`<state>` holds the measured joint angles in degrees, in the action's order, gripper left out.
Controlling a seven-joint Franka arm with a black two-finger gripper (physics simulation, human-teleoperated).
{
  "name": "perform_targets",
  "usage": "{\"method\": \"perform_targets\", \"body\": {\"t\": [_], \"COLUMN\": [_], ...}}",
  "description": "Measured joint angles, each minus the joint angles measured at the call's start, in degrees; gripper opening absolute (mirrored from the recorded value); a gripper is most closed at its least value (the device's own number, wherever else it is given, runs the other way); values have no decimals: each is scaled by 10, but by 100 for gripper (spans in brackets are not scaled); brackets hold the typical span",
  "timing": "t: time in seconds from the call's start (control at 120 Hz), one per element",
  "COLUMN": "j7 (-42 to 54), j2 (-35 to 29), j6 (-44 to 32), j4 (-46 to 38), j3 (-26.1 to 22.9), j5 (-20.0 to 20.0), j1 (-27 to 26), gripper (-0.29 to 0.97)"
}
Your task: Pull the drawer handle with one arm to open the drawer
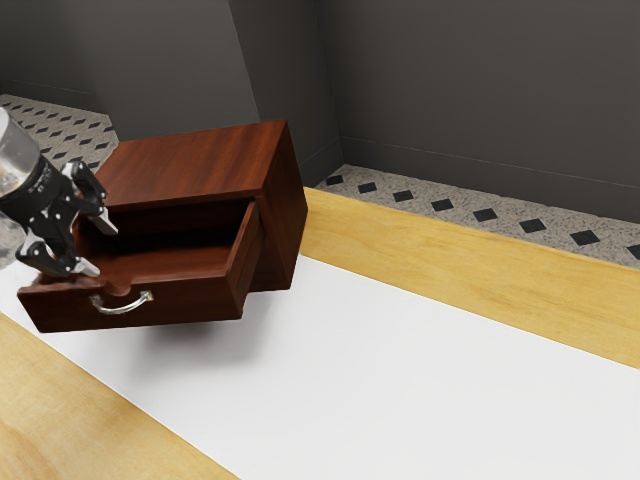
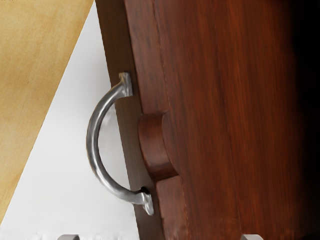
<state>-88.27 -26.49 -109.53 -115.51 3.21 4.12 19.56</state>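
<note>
The drawer [image 1: 150, 272] juts from the cabinet [image 1: 200, 165], the gripper [image 1: 96, 247] above its handle [image 2: 92, 142].

Table top [image 1: 500, 270], pale yellow wood with visible grain; a wide white band [image 1: 380, 380] runs slantwise across it, leaving a wood strip bare on either side. Floor [image 1: 480, 208], speckled grey tile set with small black diamonds, beyond the table's far edge; the same tile shows at the exterior view's upper left. Walls [image 1: 480, 80], plain dark grey, meeting in a corner; a low skirting [image 1: 520, 170] of like grey along their foot.
</note>
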Motion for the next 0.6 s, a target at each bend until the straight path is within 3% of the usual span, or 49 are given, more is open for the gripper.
{"method": "perform_targets", "body": {"t": [0.067,0.133,0.225,0.6], "j7": [0,0,0,0], "j2": [76,99,100,96], "j6": [73,130,184,261], "j4": [180,245,238,198], "j3": [5,63,77,82], "j5": [-11,-32,-43,-38], "j1": [-52,-142,-174,-139], "gripper": [48,53,58,66]}}
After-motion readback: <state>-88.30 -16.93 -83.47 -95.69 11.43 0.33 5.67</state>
